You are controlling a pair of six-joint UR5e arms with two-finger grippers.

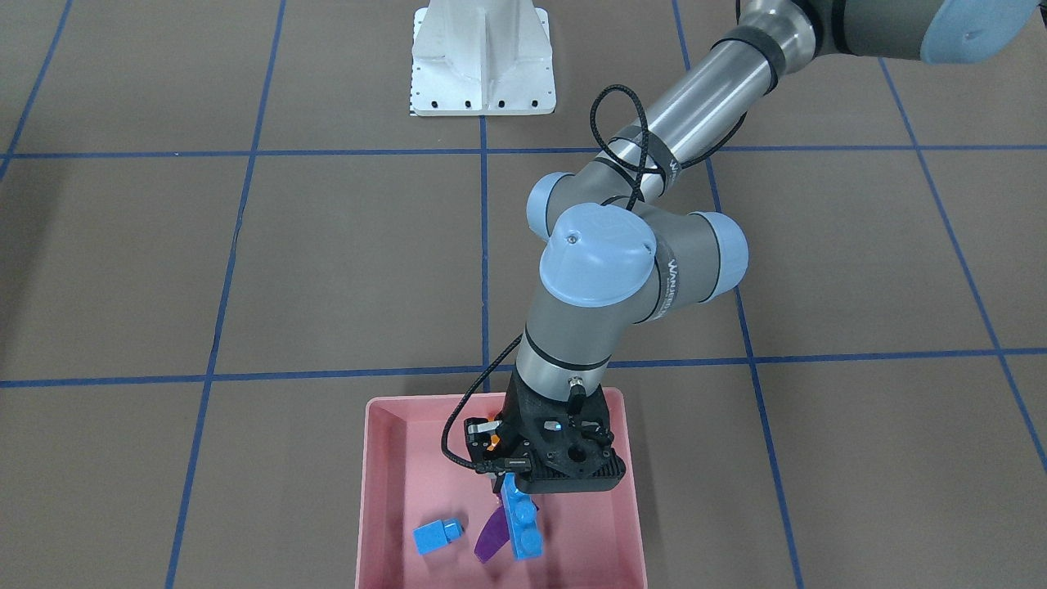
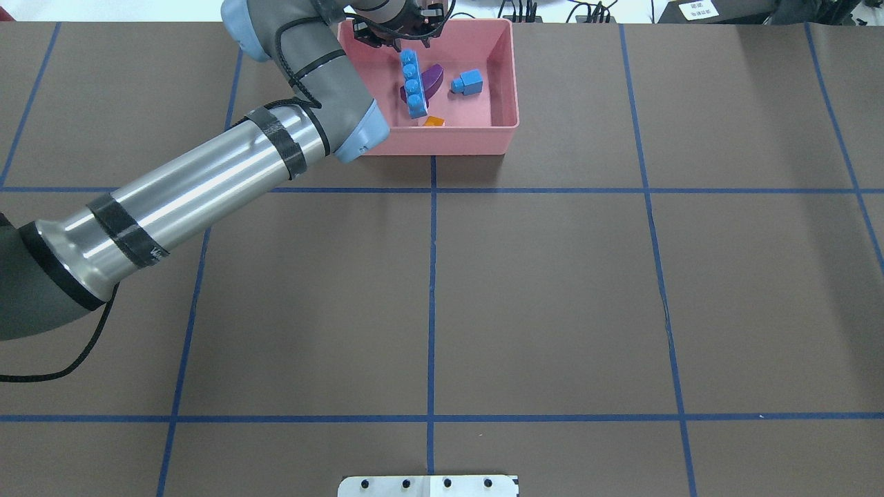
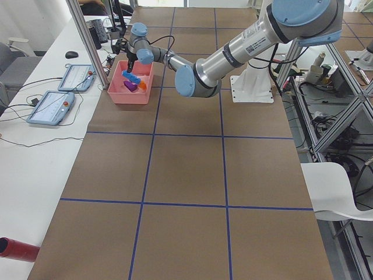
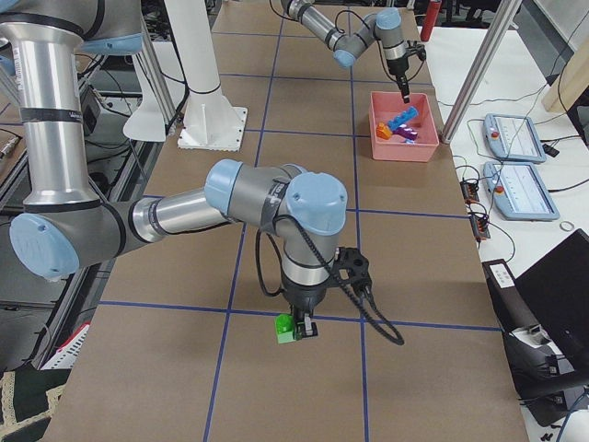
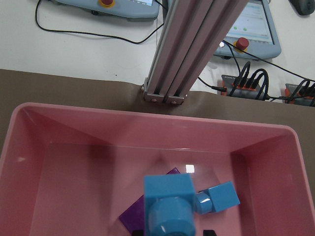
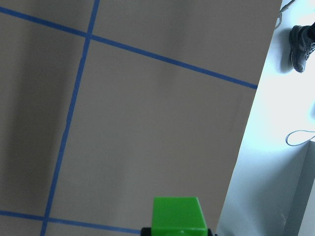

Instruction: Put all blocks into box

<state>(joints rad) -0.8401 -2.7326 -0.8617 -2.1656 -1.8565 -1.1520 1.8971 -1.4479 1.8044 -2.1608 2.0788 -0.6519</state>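
The pink box stands at the table's far edge. My left gripper hangs over it, letting go of the upper end of the long blue bar, which slants down into the box. In the left wrist view the bar's end sits close between the fingertips. A purple wedge, a small blue cube and an orange block lie on the box floor. Far off at the table's right end, my right gripper is high above the table, shut on the green block.
The white metal base stands at the robot's side of the table. An aluminium post rises just behind the box, with control pendants and cables on the white bench beyond. The table's edge is well away from the green block.
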